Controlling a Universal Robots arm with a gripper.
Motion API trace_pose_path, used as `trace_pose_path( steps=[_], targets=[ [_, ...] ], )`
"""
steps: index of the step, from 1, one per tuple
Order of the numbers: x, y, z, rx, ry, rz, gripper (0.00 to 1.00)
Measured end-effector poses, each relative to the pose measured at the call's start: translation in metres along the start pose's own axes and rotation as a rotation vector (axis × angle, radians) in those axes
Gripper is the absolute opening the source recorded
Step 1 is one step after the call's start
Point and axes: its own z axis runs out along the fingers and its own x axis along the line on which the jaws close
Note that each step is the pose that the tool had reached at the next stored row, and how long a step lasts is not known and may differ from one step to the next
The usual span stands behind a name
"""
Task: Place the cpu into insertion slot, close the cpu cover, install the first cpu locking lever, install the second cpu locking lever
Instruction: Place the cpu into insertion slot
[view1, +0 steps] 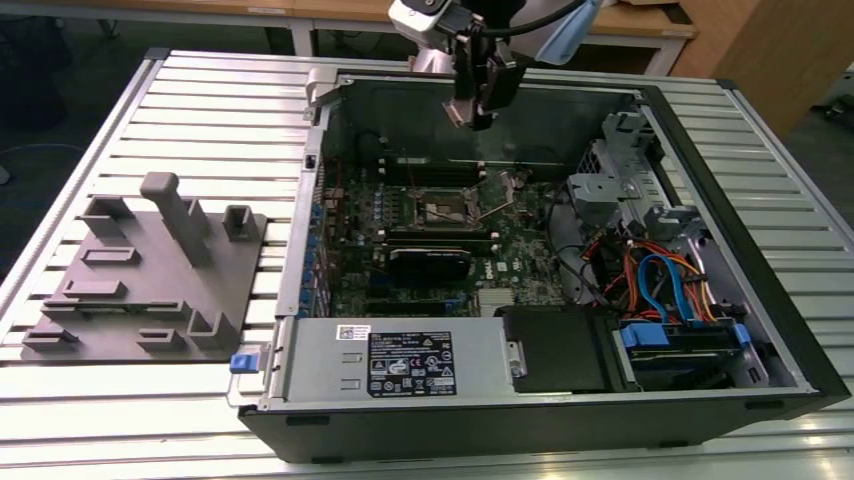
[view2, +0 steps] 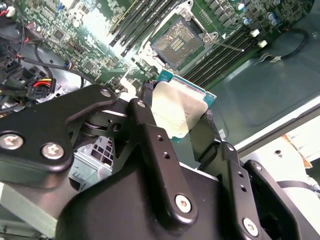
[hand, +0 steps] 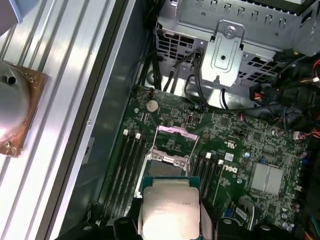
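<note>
On the exterior view's left, a gray moulded fixture (view1: 147, 270) lies on the slatted metal surface (view1: 200, 90), just beside an open computer case (view1: 534, 420) that lies on its side. Over the far part of the case the end effector (view1: 478, 115) hangs above the green motherboard (view1: 521, 245), closed on the cpu (view2: 177, 112). In both wrist views its black fingers (view2: 145, 100) grip the chip by two opposite edges, with the pale metal top facing the cameras. The cpu is in the air, apart from the board. In the first wrist view the insertion slot (hand: 167, 167) sits bare beneath it, between long black memory slots (hand: 127, 160), and the cpu cover (hand: 175, 131) is tilted up from one edge of the socket. Toward the exterior view's right stand a silver drive cage (view1: 607, 150) and blue and orange cables (view1: 661, 280).
</note>
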Motion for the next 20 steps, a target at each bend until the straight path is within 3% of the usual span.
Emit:
trace_pose_path(
  steps=[6, 13, 20],
  targets=[
    [0.0008, -0.0027, 0.0022, -0.0009, -0.0053, 0.054, 0.54],
    [0.0008, -0.0031, 0.0059, -0.0021, -0.0143, 0.144, 0.54],
    [0.0008, -0.0032, 0.0071, -0.0021, -0.0166, 0.156, 0.54]
  ],
)
